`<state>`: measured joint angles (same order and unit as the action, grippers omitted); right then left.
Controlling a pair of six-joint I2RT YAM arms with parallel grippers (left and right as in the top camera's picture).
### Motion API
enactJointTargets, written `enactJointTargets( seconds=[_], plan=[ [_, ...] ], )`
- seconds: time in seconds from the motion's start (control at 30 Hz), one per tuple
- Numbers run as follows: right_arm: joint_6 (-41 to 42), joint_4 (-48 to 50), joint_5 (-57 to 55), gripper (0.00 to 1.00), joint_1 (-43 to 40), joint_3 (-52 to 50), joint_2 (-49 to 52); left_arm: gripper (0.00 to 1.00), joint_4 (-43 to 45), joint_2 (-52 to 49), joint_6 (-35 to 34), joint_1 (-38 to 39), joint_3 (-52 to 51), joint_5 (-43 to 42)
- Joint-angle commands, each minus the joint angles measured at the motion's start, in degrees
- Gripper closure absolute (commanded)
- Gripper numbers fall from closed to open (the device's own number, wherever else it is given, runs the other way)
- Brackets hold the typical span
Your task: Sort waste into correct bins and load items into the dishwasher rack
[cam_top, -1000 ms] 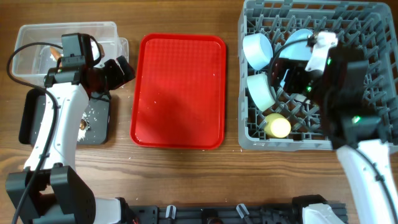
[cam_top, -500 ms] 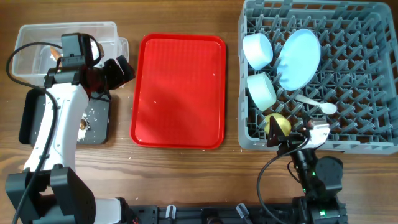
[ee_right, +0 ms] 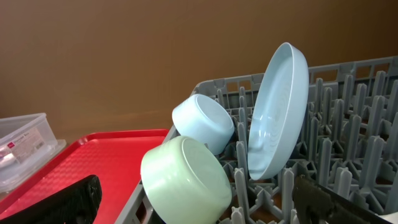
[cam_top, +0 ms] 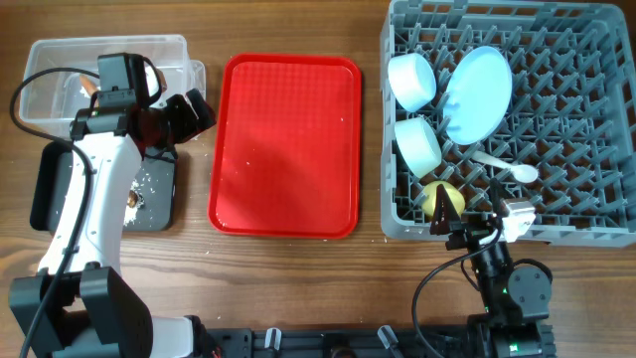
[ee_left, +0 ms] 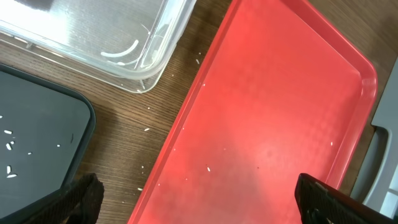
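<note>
Seemingly the job is close to finished; the large square grey plastic dishwasher rack (cam_top: 596,231) holds every dish. The pale blue round plate (cam_top: 479,94) stands on edge between pegs; the pale blue bowl (cam_top: 412,80) and the mint bowl (cam_top: 419,144) lie tipped on their sides just beside it; the small yellow cup (cam_top: 442,201) sits near the rack's front wall; the white plastic spoon (cam_top: 502,166) rests across the pegs between plate and cup. The flat red serving tray (cam_top: 285,144) carries nothing but a few pale specks (ee_left: 208,167). The shallow black rectangular tray (cam_top: 164,214) has loose white rice grains (cam_top: 149,182) and a small brown food lump (cam_top: 134,199) in it. The clear rectangular plastic tub (cam_top: 40,55) shows a reddish scrap (cam_top: 87,89), perhaps the wrapper, but the left arm covers much of the tub, so I cannot say all that lies in there. A few stray grains (ee_left: 146,129) lie on the wooden table (cam_top: 298,268) between the black tray and the red one. The left gripper (ee_left: 198,186) hangs over that gap, fingers spread wide with nothing between them; the right gripper (ee_right: 196,186) sits low at the rack's front edge facing the bowls, likewise spread and empty. What is left, in my judgement, is what lies in the tub and the black tray, plus those stray crumbs.
</note>
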<state>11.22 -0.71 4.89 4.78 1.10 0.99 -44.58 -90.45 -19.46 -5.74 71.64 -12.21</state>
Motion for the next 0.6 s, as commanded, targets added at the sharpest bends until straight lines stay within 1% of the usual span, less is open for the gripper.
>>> enactJointTargets(
  seconds=[0.0, 0.13, 0.2, 0.27, 0.37, 0.4, 0.43, 0.5, 0.57],
  plan=[
    [-0.7, 0.5, -0.6, 0.00, -0.3, -0.6, -0.2, 0.00, 0.2, 0.9, -0.5, -0.2, 0.8, 0.1],
    [-0.7, 0.5, -0.6, 0.00, -0.3, -0.6, -0.2, 0.00, 0.2, 0.9, -0.4, -0.2, 0.7, 0.2],
    [-0.7, 0.5, -0.6, 0.00, -0.3, -0.6, -0.2, 0.00, 0.0, 2.5, 0.1, -0.1, 0.3, 3.8],
    [-0.7, 0.5, -0.6, 0.00, -0.3, -0.6, -0.2, 0.00, 2.4, 4.9, 0.4, 0.7, -1.9, 3.8],
    [-0.7, 0.5, -0.6, 0.00, -0.3, -0.6, -0.2, 0.00, 19.2, 13.0, 8.3, 5.3, -11.9, 2.1],
    [-0.7, 0.5, -0.6, 0.00, -0.3, -0.6, -0.2, 0.00, 23.6, 15.9, 9.0, 6.4, -15.3, 2.4],
    [-0.7, 0.5, -0.6, 0.00, -0.3, -0.6, -0.2, 0.00, 30.4, 20.6, 9.0, 7.4, -20.8, 2.7],
    [-0.7, 0.5, -0.6, 0.00, -0.3, -0.6, -0.2, 0.00, 39.7, 27.6, 8.8, 7.5, -29.6, 2.8],
    [-0.7, 0.5, -0.6, 0.00, -0.3, -0.6, -0.2, 0.00, 46.1, 34.7, 8.7, 7.4, -37.7, 3.7]
  ],
)
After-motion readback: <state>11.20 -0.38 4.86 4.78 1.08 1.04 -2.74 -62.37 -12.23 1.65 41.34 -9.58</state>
